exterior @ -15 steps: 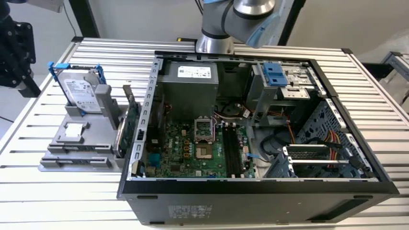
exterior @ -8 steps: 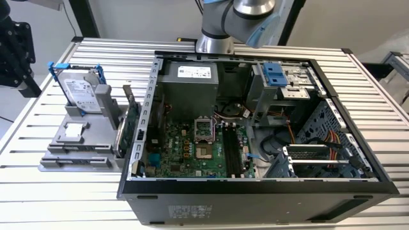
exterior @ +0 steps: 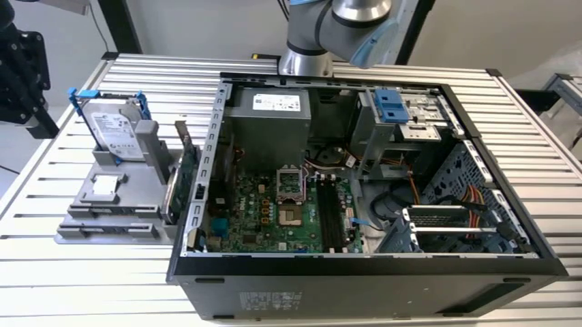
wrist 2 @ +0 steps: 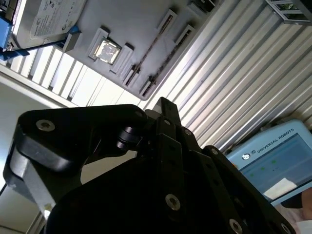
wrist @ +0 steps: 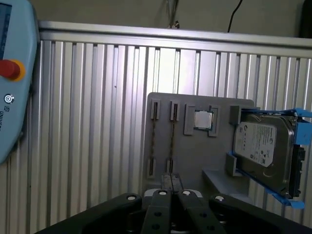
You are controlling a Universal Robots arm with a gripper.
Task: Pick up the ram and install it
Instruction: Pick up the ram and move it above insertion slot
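Sitting edge-up in a slotted cradle, the thin, dark, narrow ram stick (wrist: 173, 139) is on the flat grey plastic fixture plate (wrist: 195, 161). The plate rests on the ribbed aluminium tabletop (exterior: 37, 177) at the exterior view's left, just beside the open black computer case (exterior: 364, 279). A twin cradle (wrist: 153, 139) runs parallel, just beside the stick on the side away from the square silver processor chip (wrist: 202, 119). It also holds a stick. Beyond the chip stands the silver hard drive in a blue frame (wrist: 263, 146).

The pincer (wrist: 170, 180) has its fingers pressed together and carries nothing. In the first wrist view it is well apart from the plate, with its tips roughly in line with the ram stick's length. I judge this to be the approach for the pick, with the installing not yet begun.

To do the pick well, the fingers should part before reaching the stick, wide enough to clear the thin board but not so wide that one strikes the twin cradle. They should close across the flat faces near mid-length, so the stick hangs level. A straight descent and a straight lift along the cradle's slots should keep the ends from binding.
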